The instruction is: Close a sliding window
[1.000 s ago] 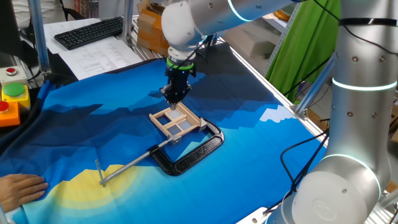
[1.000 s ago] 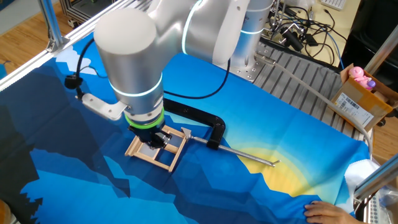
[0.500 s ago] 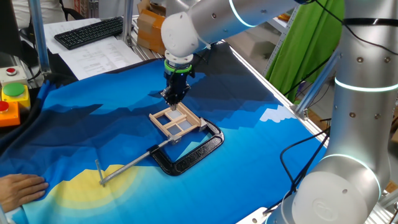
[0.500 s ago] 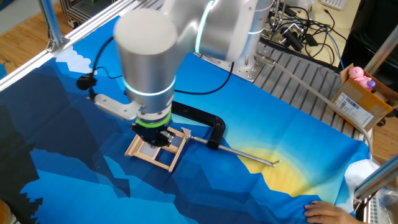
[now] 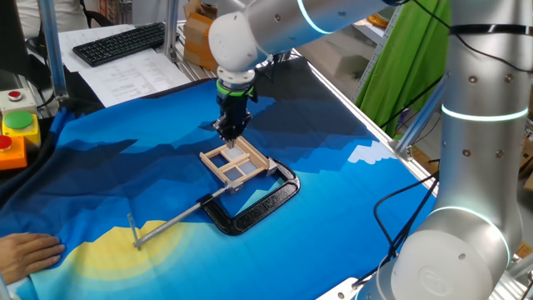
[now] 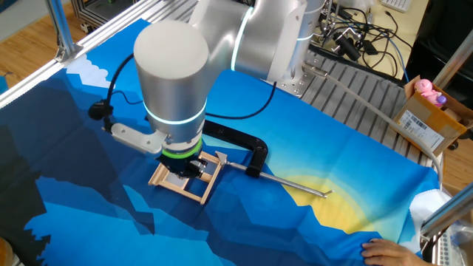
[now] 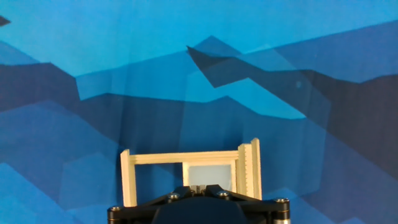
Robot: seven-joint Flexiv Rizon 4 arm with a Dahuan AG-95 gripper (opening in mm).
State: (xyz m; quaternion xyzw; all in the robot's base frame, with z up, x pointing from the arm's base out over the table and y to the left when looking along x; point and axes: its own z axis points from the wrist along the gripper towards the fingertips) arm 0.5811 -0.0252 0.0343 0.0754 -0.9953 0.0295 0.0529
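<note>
The sliding window is a small pale wooden frame lying flat on the blue cloth, its near corner held in a black C-clamp. My gripper points straight down over the window's far edge, fingers together and holding nothing. In the other fixed view the gripper stands over the window and hides its middle. In the hand view the window lies at the bottom with a white pane on the right, and my closed gripper sits over that pane.
The clamp's long silver screw rod runs toward the front left. A person's hand rests on the cloth at the front left corner. Red and green buttons stand at the left, a keyboard behind.
The arm's wrist has turned a little over the window's far edge. The window and the clamp have not visibly moved.
</note>
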